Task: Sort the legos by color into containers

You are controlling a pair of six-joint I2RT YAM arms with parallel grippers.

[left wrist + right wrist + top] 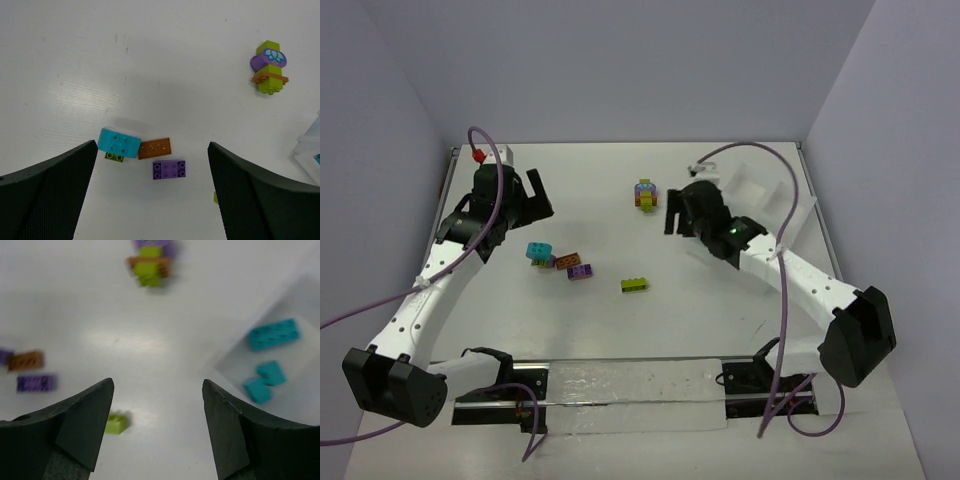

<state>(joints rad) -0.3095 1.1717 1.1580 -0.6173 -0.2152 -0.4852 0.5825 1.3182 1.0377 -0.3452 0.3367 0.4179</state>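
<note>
My left fingers (50,195) stand wide and empty above the desk (150,50). A cyan brick (119,143), an orange brick (154,148) and a purple brick (169,169) lie in the gap between them. My right fingers (75,425) are also apart, holding nothing. A lime brick (116,424) lies just beside one of them. Three cyan legos (274,334) sit in a tray (310,310) compartment to the right, and a clump (150,265) lies ahead.
</note>
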